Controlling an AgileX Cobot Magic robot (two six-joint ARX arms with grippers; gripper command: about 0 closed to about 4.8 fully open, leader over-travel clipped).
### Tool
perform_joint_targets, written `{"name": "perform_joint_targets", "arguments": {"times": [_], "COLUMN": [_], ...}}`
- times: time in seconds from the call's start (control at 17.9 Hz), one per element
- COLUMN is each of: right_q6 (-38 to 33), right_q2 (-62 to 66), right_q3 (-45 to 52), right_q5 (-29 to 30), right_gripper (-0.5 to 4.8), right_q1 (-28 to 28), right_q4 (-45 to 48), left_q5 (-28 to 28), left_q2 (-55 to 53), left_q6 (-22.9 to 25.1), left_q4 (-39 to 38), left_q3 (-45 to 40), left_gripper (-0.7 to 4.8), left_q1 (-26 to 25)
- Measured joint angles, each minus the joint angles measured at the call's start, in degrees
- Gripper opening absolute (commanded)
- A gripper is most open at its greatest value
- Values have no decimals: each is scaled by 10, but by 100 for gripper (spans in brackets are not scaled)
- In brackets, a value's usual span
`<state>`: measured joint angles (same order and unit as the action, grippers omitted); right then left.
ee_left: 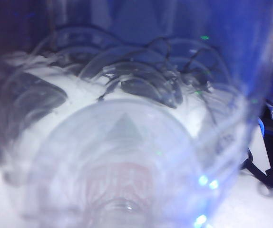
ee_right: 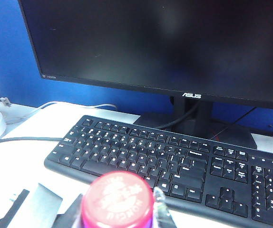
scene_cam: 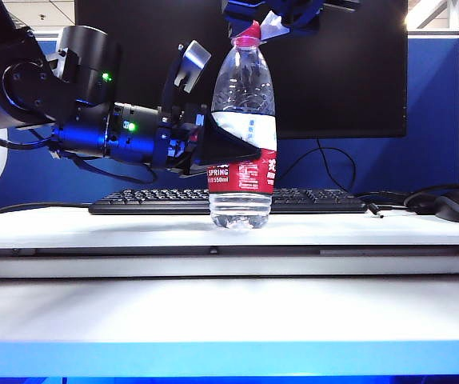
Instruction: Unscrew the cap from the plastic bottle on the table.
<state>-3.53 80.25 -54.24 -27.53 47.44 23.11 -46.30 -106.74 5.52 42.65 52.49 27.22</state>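
Both jaws grip: left gripper (scene_cam: 213,140) on plastic bottle (scene_cam: 243,136), right gripper (ee_right: 120,209) on cap (ee_right: 118,202).

**Plastics and sheen**

Between my left gripper's (scene_cam: 205,144) jaws, the plastic bottle (scene_cam: 243,112) looks clear, glossy and ribbed, its label shiny. At my right gripper's (ee_right: 120,209) jaws, the cap (ee_right: 118,200) is smooth pink plastic. Beneath, the table (scene_cam: 229,228) is matt white.

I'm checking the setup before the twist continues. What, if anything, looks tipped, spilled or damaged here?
Nothing stands out. The plastic bottle stands upright on the table, no water around its base. The left hand clamps its label band from the side; the right hand sits around the cap on top. The cap looks intact and seated.
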Motion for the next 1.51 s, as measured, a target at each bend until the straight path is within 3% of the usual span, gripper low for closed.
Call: {"name": "perform_joint_targets", "arguments": {"times": [0.17, 0.33, 0.56, 0.61, 0.72, 1.17, 1.28, 1.34, 1.45, 1.51], "right_q6": [2, 2, 3, 5, 7, 55, 54, 54, 42, 28], "right_q2": [0, -14, -43, -48, -48, -45, -44, -44, -44, -44], "right_q3": [0, 0, 0, 0, 0, 4, 4, 5, 5, 5], "right_q5": [20, 77, 190, 253, 309, 505, 522, 522, 522, 520], "right_gripper": [29, 17, -1, -1, -1, -1, 8, 74, 279, 335], "right_q1": [-7, -30, -80, -107, -131, -219, -228, -229, -229, -229], "right_q4": [-1, -26, -78, -87, -88, -79, -73, -71, -71, -62], "left_q5": [0, 2, 3, 3, 3, 2, 2, 2, 2, -2], "left_q2": [0, 0, 0, 0, 0, 0, 0, 0, 0, 0], "left_q6": [-1, -2, 0, 0, 0, 4, 4, 4, 4, 3], "left_q4": [0, 0, 0, 0, 0, -1, -1, -1, -1, -3], "left_q3": [0, 0, 0, 0, 0, 1, 1, 1, 1, 1], "left_gripper": [18, 17, 17, 17, 17, 17, 17, 17, 18, 18], "left_q1": [0, 0, 2, 3, 3, 6, 6, 6, 6, 6]}}
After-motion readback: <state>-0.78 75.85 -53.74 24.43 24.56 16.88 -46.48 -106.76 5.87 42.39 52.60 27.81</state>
